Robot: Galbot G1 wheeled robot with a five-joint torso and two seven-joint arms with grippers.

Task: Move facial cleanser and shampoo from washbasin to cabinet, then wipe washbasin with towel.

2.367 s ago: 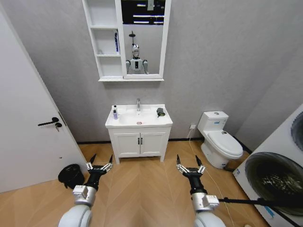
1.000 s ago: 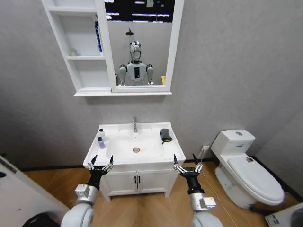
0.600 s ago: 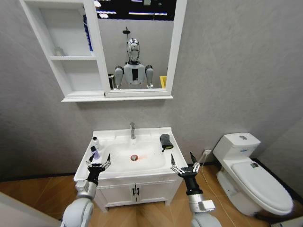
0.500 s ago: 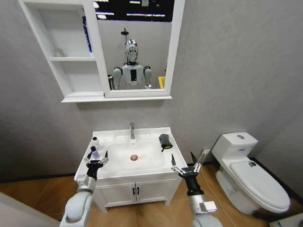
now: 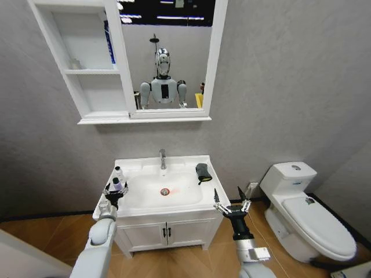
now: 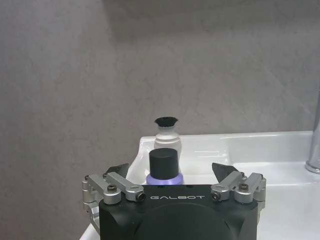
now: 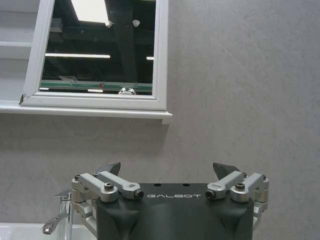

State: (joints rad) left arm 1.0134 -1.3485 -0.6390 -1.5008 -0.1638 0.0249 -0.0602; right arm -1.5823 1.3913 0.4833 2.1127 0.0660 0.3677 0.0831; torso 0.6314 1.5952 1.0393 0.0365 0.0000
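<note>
Grey textured walls (image 5: pixel 278 87) are enclosing the room. A white toilet (image 5: pixel 307 211) is standing at the right, against the far wall. Wooden herringbone floor (image 5: pixel 52 240) is showing at the near left. Ceiling light strips are reflecting in the mirror (image 5: pixel 168 55).

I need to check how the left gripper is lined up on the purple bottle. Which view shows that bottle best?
The left wrist view: the purple bottle stands close up between the open fingers of the left gripper. The head view shows it small, at the washbasin's left edge. The right wrist view faces the wall and mirror.
</note>
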